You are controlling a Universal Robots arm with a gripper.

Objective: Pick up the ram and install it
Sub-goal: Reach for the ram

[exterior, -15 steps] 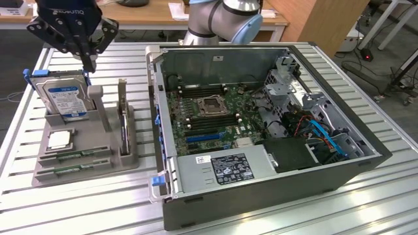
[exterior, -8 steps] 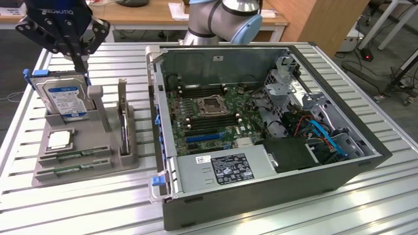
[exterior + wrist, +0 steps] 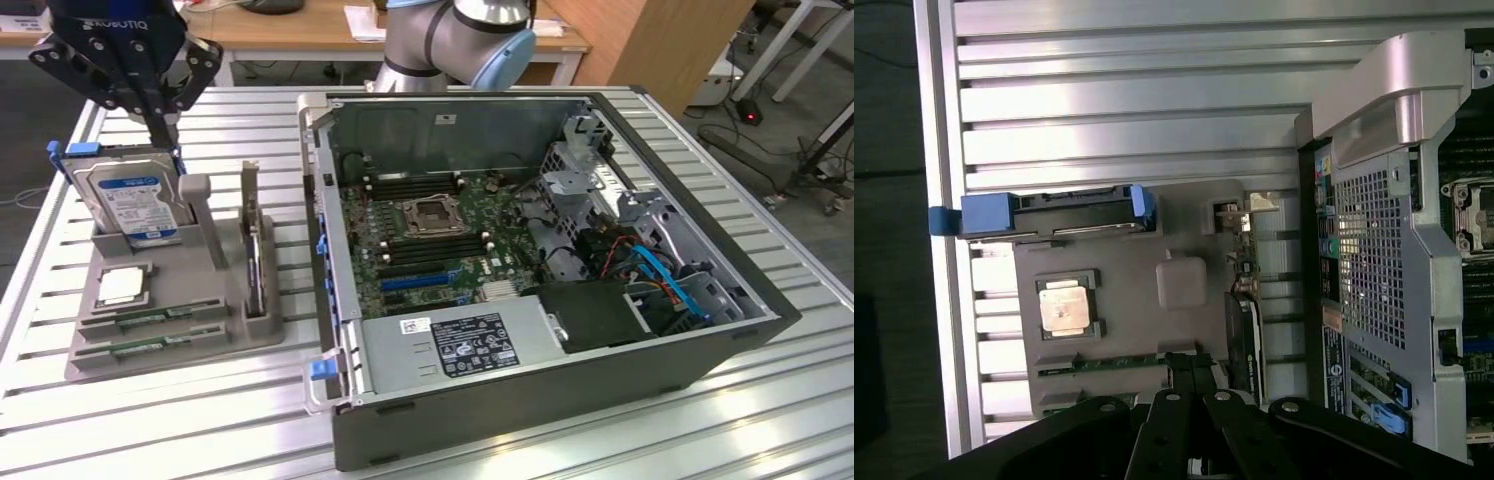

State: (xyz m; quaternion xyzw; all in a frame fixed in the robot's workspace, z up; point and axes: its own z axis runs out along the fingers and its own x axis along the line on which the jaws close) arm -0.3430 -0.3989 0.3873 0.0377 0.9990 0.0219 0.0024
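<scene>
**Ram (image 3: 144, 320) not yet lifted**

Hand (image 3: 167, 132) pinched shut on nothing above the grey tray (image 3: 214, 335) on the desk (image 3: 667, 425). Ram flat in a tray slot beside its twin (image 3: 134, 347), untouched. Pickup and seating in the computer case (image 3: 507, 420) both left.

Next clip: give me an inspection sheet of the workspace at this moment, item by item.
Surface: slatted metal table, holding a gray holder and an open computer case.
Job's things: two ram sticks lie flat in the holder, not gripped.
Clutter: hard drive, processor and upright card in the holder.
Grippers: gripper shut, above the holder near the hard drive.
Cables: blue and red cables inside the case.
Surroundings: wooden desk and robot arm behind the table.
</scene>
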